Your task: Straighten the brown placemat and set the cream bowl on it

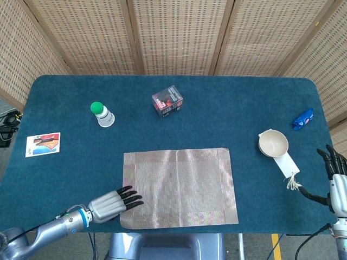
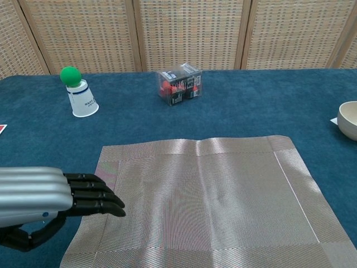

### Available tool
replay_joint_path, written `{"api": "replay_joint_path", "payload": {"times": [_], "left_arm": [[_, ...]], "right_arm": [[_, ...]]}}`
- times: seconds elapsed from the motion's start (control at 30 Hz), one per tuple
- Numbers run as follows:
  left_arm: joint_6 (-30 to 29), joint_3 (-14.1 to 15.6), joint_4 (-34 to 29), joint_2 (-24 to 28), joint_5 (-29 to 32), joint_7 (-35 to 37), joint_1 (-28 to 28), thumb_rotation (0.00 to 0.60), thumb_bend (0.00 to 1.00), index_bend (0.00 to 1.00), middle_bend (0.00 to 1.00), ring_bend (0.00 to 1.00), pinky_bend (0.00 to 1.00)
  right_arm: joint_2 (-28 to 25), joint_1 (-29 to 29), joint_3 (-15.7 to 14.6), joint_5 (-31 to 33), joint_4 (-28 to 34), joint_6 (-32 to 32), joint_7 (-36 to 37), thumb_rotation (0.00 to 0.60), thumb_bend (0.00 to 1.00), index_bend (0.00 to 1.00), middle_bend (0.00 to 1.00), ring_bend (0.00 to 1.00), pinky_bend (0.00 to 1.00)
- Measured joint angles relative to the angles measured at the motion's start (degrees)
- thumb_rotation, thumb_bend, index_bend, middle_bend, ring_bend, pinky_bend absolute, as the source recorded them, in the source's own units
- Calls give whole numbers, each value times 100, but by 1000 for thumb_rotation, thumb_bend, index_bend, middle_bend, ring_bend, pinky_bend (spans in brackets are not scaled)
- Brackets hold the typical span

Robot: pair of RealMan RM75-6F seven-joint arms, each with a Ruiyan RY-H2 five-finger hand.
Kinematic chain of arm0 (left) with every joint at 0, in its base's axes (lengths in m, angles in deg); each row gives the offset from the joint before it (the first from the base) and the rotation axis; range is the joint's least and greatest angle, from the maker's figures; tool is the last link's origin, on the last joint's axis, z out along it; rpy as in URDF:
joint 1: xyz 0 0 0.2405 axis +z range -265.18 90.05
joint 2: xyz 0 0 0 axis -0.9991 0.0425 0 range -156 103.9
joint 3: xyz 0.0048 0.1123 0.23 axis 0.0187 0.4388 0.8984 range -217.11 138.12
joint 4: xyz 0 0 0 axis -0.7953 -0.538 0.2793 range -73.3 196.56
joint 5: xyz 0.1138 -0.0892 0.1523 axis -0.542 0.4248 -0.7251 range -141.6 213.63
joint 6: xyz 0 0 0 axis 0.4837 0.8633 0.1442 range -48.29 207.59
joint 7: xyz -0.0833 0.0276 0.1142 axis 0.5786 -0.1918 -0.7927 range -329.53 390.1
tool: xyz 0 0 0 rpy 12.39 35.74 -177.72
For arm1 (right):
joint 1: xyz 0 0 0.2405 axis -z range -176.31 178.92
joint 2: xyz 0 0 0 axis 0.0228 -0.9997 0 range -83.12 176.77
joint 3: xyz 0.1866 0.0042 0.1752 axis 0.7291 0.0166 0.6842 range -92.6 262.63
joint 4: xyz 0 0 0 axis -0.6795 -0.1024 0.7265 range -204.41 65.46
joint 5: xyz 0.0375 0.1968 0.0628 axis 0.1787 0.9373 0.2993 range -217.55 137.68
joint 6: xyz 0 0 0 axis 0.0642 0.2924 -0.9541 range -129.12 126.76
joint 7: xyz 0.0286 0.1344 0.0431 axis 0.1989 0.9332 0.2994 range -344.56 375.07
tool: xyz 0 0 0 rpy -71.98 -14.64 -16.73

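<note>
Wicker screens (image 1: 179, 32) backed the blue table (image 1: 227, 108); the left hand (image 1: 111, 202), fingers extended and empty, seemingly overlapped the placemat (image 1: 179, 187) edge.

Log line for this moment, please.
left hand: fingers over brown placemat near-left corner | right hand: open, off table edge | cream bowl: off mat

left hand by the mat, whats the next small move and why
Probably lower the left hand onto the near left corner of the placemat and nudge it square. The fingertips reach over that corner, the mat's near edge looks slightly skewed to the table edge, and the cream bowl sits off the mat to the right, with the right hand open beside it.
</note>
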Motion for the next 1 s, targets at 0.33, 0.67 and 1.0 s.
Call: {"api": "replay_joint_path", "payload": {"times": [0.33, 0.67, 1.0], "left_arm": [[986, -397, -59, -435, 782, -655, -382, 600, 1000, 0, 0, 0, 0], [1219, -443, -20, -630, 1195, -1123, -404, 600, 1000, 0, 0, 0, 0], [329, -413, -297, -288, 990, -926, -92, 600, 753, 0, 0, 0, 0]], "right_arm": [[-11, 10, -26, -79, 5, 23, 56, 600, 154, 145, 0, 0, 0], [-19, 15, -16, -72, 0, 46, 85, 600, 154, 145, 0, 0, 0], [14, 16, -28, -194, -45, 117, 145, 600, 153, 156, 0, 0, 0]]}}
